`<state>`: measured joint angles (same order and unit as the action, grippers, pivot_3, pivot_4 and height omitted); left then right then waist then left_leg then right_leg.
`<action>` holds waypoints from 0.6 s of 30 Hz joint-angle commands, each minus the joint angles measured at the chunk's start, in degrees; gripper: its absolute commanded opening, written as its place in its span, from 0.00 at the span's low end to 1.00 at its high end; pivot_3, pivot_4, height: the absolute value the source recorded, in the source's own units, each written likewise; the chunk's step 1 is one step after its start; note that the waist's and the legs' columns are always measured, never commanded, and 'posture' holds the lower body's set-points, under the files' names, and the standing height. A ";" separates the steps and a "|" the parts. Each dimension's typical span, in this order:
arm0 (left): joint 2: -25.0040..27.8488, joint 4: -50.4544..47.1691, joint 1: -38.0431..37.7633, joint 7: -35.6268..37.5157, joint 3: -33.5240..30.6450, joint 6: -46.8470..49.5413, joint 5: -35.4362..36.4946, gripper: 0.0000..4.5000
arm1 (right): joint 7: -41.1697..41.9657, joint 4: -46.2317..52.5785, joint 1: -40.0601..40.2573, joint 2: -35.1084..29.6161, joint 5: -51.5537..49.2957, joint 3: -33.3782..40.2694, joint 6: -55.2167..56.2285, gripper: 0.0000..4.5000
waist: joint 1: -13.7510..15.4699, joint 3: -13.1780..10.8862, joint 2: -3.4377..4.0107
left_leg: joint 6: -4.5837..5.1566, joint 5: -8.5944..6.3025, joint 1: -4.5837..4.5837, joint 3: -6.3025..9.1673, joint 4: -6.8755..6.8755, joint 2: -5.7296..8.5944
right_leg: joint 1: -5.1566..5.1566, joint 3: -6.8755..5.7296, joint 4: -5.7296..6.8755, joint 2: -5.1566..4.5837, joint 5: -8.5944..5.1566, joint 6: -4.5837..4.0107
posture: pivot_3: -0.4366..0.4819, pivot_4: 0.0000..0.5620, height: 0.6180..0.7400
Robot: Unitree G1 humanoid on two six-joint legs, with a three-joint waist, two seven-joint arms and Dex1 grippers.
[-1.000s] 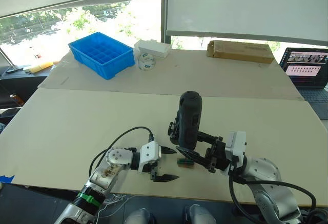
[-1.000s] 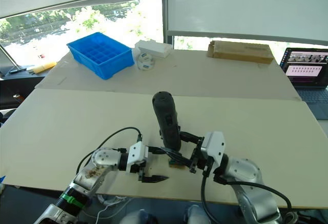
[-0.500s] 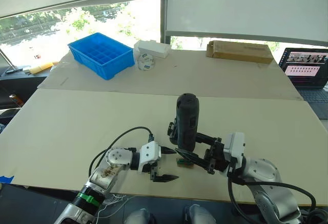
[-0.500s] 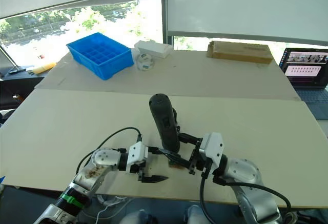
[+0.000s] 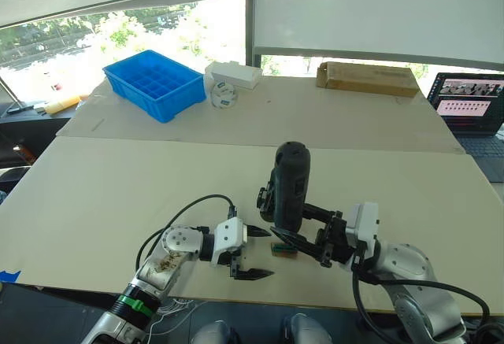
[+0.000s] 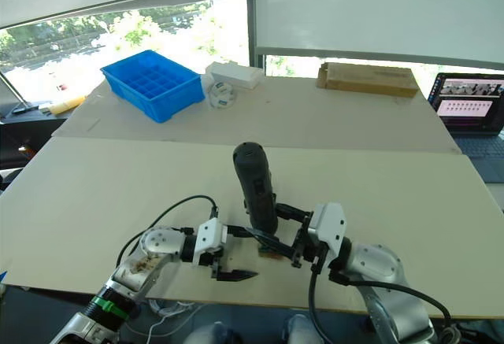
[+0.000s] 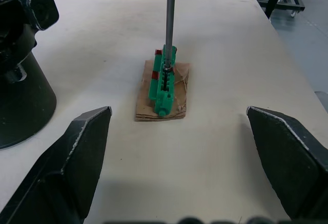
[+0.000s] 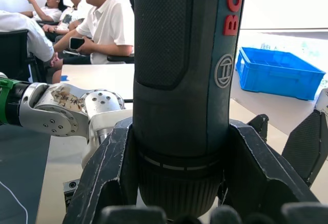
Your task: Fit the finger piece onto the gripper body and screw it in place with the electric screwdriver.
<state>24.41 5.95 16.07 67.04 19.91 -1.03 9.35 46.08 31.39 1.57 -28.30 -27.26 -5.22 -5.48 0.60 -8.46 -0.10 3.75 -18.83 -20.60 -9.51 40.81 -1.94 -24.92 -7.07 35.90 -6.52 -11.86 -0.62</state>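
We see the electric screwdriver point(image 5: 290, 185), a thick black cylinder with textured grip and red lettering, upright at the table's near middle, clamped in our right gripper point(image 5: 293, 238). Its thin metal bit meets a small green-topped brown block point(image 7: 164, 86). Our left gripper point(image 5: 253, 253) gapes wide, empty.

A blue compartment tray point(image 5: 155, 84), a white box point(image 5: 234, 74) and a cardboard box point(image 5: 367, 79) line the table's point(image 5: 118, 179) far edge.
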 commanded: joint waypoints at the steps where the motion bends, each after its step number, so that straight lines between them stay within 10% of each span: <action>1: 0.53 1.71 -1.32 0.25 0.19 1.23 0.03 0.99 | -0.80 2.77 -0.75 0.56 -3.05 2.48 -0.05 0.43 | 0.00 0.00 0.00 | 0.00 0.00 -0.03 0.00 0.00 0.00 | -0.03 0.00 0.00 0.00 0.00 0.00 | 0.48 0.27 1.00; 18: 2.81 -5.32 -3.49 1.58 -5.12 4.33 7.46 0.99 | -1.33 6.28 -4.32 -1.54 -10.76 6.36 -5.55 0.43 | -0.23 -0.09 -0.06 | -0.03 0.02 -0.30 0.00 0.05 0.00 | -0.25 -0.05 0.01 0.12 0.01 -0.01 | 0.48 0.27 1.00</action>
<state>26.45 1.92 12.91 68.03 16.82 3.15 15.00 45.38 33.97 -1.20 -29.54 -34.87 -1.80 -10.89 0.37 -8.55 -0.16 3.72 -18.80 -20.96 -9.51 40.88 -1.93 -25.21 -7.13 35.91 -6.40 -11.85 -0.63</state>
